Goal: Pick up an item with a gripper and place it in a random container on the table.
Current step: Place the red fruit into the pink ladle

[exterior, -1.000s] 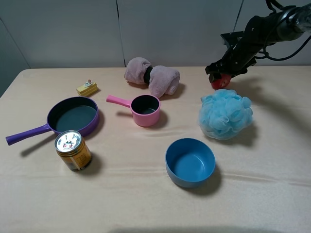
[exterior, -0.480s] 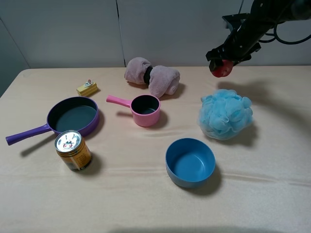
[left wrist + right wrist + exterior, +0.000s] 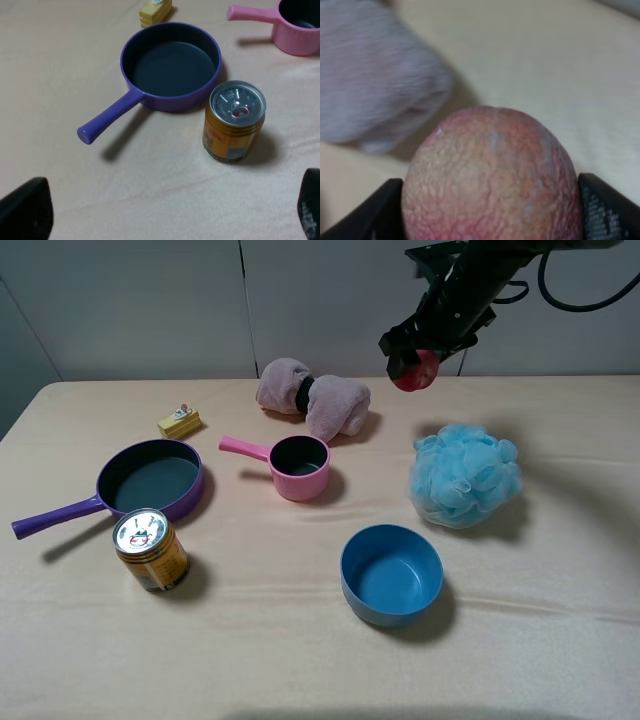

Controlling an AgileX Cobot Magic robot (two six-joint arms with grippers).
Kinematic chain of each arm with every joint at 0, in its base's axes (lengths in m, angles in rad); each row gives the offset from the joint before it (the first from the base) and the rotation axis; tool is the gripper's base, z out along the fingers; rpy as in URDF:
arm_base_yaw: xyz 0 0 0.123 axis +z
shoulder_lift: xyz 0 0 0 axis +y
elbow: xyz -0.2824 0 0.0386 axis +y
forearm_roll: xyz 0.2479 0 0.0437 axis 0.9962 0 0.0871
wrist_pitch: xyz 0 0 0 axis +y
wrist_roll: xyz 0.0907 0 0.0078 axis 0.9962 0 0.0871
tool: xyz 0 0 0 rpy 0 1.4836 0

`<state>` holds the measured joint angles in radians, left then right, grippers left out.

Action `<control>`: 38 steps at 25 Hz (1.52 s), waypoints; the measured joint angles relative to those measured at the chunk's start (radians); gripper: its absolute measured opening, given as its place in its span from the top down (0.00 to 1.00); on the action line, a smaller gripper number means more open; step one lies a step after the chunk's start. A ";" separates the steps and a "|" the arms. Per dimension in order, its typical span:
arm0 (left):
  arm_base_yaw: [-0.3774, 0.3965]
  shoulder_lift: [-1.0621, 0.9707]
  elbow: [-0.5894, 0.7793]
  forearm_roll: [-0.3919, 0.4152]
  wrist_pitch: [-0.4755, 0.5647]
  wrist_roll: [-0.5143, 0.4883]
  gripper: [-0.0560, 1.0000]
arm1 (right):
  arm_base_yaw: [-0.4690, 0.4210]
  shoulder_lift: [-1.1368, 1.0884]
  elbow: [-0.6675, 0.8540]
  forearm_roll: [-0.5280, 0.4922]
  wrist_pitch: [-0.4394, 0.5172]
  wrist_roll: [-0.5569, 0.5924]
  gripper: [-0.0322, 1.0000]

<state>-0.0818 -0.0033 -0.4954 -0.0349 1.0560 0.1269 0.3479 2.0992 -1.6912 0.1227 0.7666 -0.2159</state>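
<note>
1. Red-pink with a yellow blush and a finely pitted skin, the peach [image 3: 416,371] hangs in the air over the far right part of the table [image 3: 560,640]. The right jaws are closed on it. In the right wrist view the peach [image 3: 492,175] fills the whole space between the two black fingers [image 3: 607,210].
2. It looks light and fairly firm. The rough skin should give the pads some hold, but a round body can roll out of a flat pinch. The best hold is across the widest part, which is about where the jaws sit now.
3. The right arm [image 3: 470,290] comes in high from the upper right of the exterior view. Its wrist tips down and towards the left, with the peach below the fingertips. The peach is well clear of the table, above the area between the cloth bundle [image 3: 312,397] and the blue sponge [image 3: 465,475].
4. The pink cup [image 3: 300,468] stands upright at mid-table with its handle pointing left, well apart from the peach. Its mouth looks only a little wider than the fruit. The drop will probably need to be centred and low, or the peach may strike the rim and roll off.
5. The left jaws are open wide with nothing between them. Their fingertips [image 3: 25,210] show only at the corners of the left wrist view, short of the purple pan [image 3: 170,67] and the can [image 3: 234,122].
</note>
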 joint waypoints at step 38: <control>0.000 0.000 0.000 0.002 0.000 0.000 0.01 | 0.352 0.040 0.030 -0.034 0.021 -0.047 0.48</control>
<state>-0.0818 -0.0033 -0.4954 -0.0329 1.0560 0.1269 0.7000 2.1392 -1.6613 0.0888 0.7871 -0.2631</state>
